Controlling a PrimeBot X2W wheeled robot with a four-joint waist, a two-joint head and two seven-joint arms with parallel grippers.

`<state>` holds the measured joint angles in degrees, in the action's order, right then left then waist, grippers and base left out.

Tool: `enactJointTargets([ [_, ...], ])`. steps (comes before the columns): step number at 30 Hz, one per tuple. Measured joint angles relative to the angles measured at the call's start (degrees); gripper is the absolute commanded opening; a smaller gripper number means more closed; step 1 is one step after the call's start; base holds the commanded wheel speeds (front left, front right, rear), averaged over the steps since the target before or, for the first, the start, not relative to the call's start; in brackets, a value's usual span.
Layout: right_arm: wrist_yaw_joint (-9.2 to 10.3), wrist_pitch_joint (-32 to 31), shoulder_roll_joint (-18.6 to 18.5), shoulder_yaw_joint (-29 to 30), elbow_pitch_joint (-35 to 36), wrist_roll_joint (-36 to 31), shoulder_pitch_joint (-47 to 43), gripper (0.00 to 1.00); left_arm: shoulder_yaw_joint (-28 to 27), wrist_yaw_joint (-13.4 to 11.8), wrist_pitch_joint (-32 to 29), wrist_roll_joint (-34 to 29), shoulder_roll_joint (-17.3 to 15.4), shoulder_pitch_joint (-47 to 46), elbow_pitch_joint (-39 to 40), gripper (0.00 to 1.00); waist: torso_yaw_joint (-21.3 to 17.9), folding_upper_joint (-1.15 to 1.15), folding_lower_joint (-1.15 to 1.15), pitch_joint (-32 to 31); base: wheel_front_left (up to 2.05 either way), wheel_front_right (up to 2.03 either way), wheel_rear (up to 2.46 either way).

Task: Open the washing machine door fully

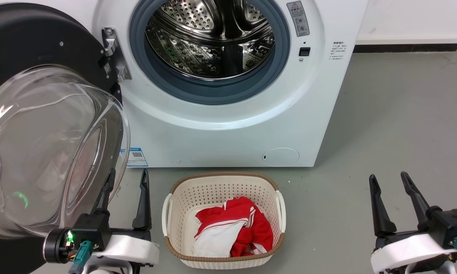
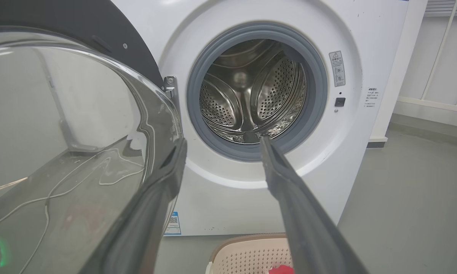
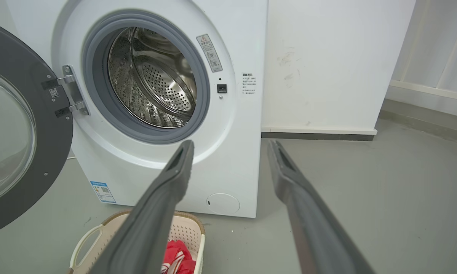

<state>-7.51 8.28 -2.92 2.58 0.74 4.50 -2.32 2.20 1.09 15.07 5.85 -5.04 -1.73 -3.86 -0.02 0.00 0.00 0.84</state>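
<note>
The washing machine (image 1: pixel 221 137) (image 2: pixel 350 160) (image 3: pixel 236 160) stands with its steel drum (image 1: pixel 213 38) exposed. The washing machine door (image 1: pixel 42 144) (image 2: pixel 61 152) (image 3: pixel 19 129) is swung out to the left on its metal hinge (image 1: pixel 112 55), its clear glass bowl bulging toward me. My left gripper (image 1: pixel 127 177) (image 2: pixel 222 144) is open just right of the bowl's edge, its left finger (image 1: pixel 106 190) close against the glass; whether it touches is unclear. My right gripper (image 1: pixel 389 179) (image 3: pixel 230 146) is open over the floor at the lower right, holding nothing.
A cream perforated laundry basket (image 1: pixel 224 251) (image 3: pixel 190 228) with red and white clothing (image 1: pixel 232 228) sits on the grey floor in front of the machine, between my two arms. A white wall with dark skirting (image 1: pixel 407 47) runs to the right.
</note>
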Motion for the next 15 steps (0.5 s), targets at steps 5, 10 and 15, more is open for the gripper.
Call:
enactJointTargets([
  [5,0.00,0.02,0.00,0.00,0.00,0.08,-0.01,1.00,-0.03,0.05,0.00,-0.05,0.01,0.00,-0.01,1.00,-0.13,0.00,0.00,0.14,0.00,0.00,0.00],
  [10,0.00,0.19,0.00,-0.03,0.01,0.09,-0.01,1.00,-0.33,0.26,0.00,-0.07,0.00,0.00,-0.12,1.00,-0.26,0.00,0.00,0.38,0.00,0.00,0.00],
  [15,-0.01,0.18,0.02,-0.11,-1.64,0.22,-0.66,0.00,-0.40,0.41,-0.25,0.07,0.35,0.88,-1.87,0.00,-0.31,0.00,0.00,0.51,0.00,0.00,0.00],
])
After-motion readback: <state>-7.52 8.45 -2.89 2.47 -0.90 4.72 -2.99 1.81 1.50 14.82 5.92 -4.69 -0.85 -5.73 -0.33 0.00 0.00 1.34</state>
